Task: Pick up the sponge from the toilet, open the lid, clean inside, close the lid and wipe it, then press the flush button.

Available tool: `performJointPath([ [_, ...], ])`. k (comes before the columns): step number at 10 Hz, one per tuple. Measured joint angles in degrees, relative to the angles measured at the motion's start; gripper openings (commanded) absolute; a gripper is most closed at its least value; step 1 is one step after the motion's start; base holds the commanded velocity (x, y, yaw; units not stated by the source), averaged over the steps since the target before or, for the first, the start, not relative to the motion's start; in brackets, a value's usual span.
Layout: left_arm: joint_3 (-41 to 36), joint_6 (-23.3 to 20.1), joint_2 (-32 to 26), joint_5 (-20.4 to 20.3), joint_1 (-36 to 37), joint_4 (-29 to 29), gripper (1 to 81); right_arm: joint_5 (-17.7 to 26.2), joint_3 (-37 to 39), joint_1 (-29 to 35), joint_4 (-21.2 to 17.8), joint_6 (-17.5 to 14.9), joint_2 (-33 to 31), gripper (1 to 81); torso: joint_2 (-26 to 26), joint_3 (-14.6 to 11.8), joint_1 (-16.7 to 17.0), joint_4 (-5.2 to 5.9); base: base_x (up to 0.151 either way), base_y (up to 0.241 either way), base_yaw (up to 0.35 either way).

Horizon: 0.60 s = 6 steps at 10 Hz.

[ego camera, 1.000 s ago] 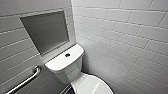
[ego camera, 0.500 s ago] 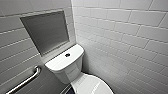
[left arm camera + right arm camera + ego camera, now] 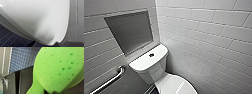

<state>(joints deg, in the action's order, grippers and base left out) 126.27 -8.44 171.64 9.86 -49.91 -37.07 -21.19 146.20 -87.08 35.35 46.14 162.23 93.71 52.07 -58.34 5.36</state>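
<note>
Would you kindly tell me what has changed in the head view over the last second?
Nothing visibly changed. The toilet, its flush button, the grab bar and the recessed wall panel sit just where they were, and the camera has not shifted.

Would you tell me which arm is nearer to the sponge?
Right. The sponge looms right at the right wrist; the left wrist is close against the toilet instead.
</note>
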Motion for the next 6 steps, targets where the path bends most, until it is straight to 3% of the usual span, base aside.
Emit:
performJointPath([
  [3, 0.05, -0.55, -1.91, -1.21, 0.16, 0.83, 81.1, 0.0, 0.05, 0.43, 0.04, 0.0, 0.04, 1.0, 0.0, 0.0, 0.0, 0.0, 0.0, 0.0, 0.0],
  [6, -0.17, -0.43, 0.22, -0.17, 0.0, 0.89, 81.1, 0.02, 0.05, 0.41, 0.04, 0.0, 0.04, 1.0, 0.0, 0.0, 0.0, 0.0, 0.0, 0.0, 0.0],
])
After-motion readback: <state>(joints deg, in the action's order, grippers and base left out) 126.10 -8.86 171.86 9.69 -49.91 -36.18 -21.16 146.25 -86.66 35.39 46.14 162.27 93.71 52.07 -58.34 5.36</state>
